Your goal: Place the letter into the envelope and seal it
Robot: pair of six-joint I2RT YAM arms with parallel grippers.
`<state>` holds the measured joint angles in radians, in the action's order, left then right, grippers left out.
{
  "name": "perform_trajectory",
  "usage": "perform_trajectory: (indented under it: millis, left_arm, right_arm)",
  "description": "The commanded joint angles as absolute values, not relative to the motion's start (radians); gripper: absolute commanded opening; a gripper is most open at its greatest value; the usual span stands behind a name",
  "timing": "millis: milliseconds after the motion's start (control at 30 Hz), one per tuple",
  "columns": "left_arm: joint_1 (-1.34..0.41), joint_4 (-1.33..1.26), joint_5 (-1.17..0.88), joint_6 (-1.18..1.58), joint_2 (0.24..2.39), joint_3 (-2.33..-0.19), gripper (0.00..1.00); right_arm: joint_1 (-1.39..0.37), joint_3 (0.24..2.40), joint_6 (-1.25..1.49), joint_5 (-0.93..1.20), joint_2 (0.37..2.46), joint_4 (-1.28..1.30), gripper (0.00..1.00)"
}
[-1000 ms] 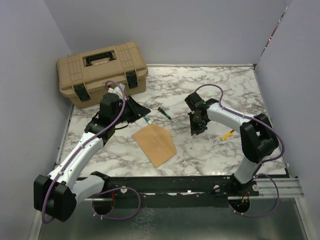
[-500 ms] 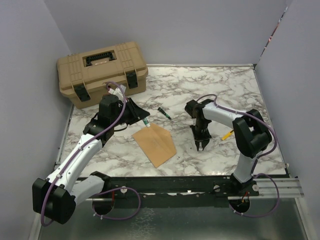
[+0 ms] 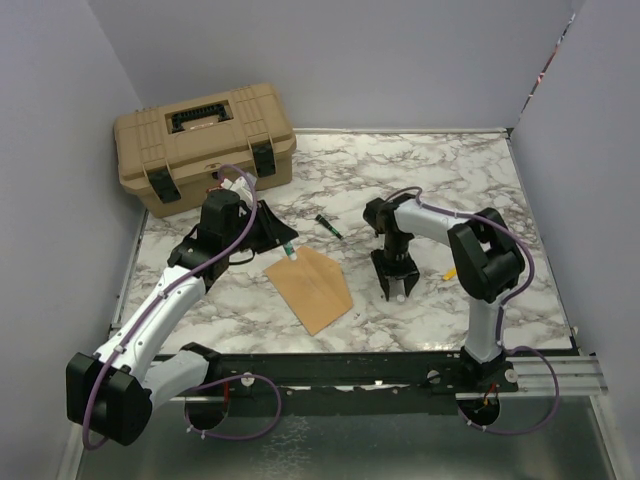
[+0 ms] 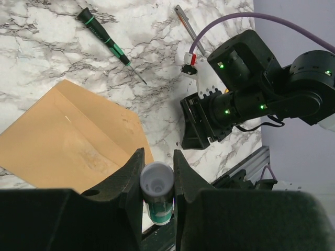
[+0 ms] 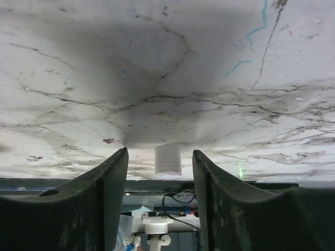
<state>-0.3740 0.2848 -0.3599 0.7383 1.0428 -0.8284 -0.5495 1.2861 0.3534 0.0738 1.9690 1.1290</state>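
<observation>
My left jaws grip a glue stick [image 4: 157, 191]. My right jaws stand open around a white cap [image 5: 167, 159] on the table [image 3: 450, 170]. The brown envelope [image 3: 310, 288] lies flat at their 9 o'clock. A screwdriver [image 3: 328, 225] lies at its 12, a toolbox [image 3: 205, 145] at its 10.

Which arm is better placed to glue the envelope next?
Left. The left gripper holds the open glue stick by the envelope; the right gripper stands open around a white cap on the table.
</observation>
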Motion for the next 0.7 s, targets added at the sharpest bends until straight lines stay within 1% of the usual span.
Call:
perform_trajectory:
  millis: [0,167,267,300,400,533,667]
  left_arm:
    - [-0.370,0.310,-0.370,0.712,1.042,-0.861,0.00]
    - [-0.370,0.311,-0.389,0.713,1.041,-0.872,0.00]
    - [-0.370,0.311,-0.423,0.703,1.049,-0.886,0.00]
    - [-0.370,0.311,-0.436,0.696,1.052,-0.893,0.00]
    - [-0.370,0.310,-0.463,0.678,1.068,-0.923,0.00]
    - [-0.371,0.307,-0.486,0.666,1.100,-0.975,0.00]
    - [-0.372,0.283,-0.521,0.669,1.118,-1.005,0.00]
  right_arm:
    - [-0.544,1.327,0.347,0.049,1.957,1.164,0.56]
    - [-0.543,1.377,0.382,0.055,1.829,1.177,0.63]
    - [-0.546,1.407,0.385,0.050,1.722,1.151,0.64]
    - [-0.549,1.407,0.368,0.089,1.678,1.113,0.64]
    - [-0.564,1.327,0.314,0.303,1.517,0.869,0.65]
    - [-0.588,1.190,0.394,0.588,1.357,0.448,0.69]
    - [-0.623,1.078,0.545,0.683,1.285,0.068,0.72]
